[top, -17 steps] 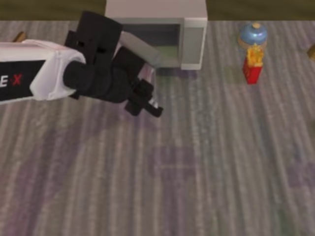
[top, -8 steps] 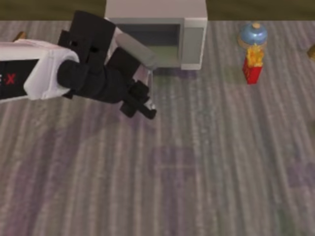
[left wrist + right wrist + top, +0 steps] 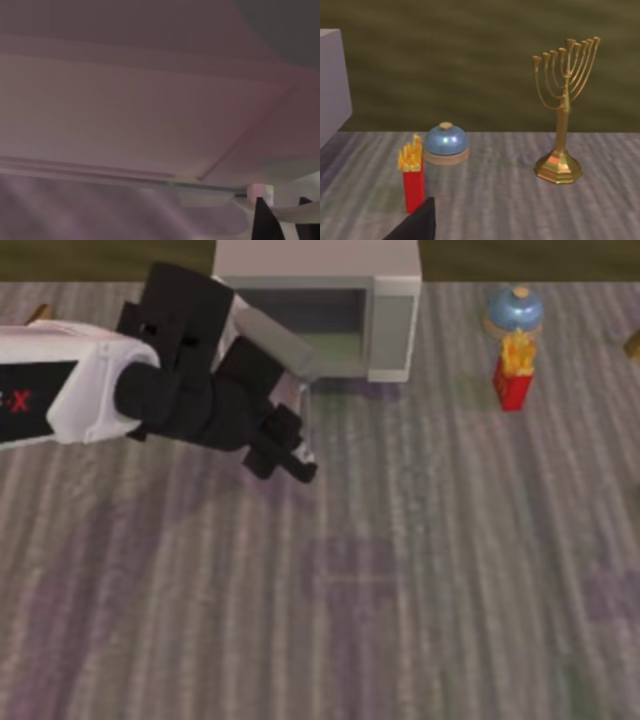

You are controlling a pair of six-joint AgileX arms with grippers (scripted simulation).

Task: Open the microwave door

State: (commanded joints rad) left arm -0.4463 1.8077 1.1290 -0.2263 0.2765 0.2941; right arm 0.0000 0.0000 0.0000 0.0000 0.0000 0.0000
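The microwave (image 3: 320,260) stands at the table's far edge, left of centre. Its microwave door (image 3: 278,340) is swung out towards the left at an angle, and the cavity behind it shows. My left gripper (image 3: 300,455) is at the door's free edge, shut on the slim handle (image 3: 292,214). In the left wrist view the door panel (image 3: 140,115) fills the picture, with the handle running between the two dark fingertips (image 3: 265,222). My right arm is out of the top view. Its wrist view shows only one dark finger (image 3: 417,222).
The narrow control panel (image 3: 393,328) forms the microwave's right side. To the right stand a blue bell (image 3: 514,308) and a red box of fries (image 3: 514,375). A gold candelabrum (image 3: 565,110) stands farther right.
Since a second ago my left gripper has drawn back to the left with the handle, and the door has swung wider. Over the last half second hardly anything has moved.
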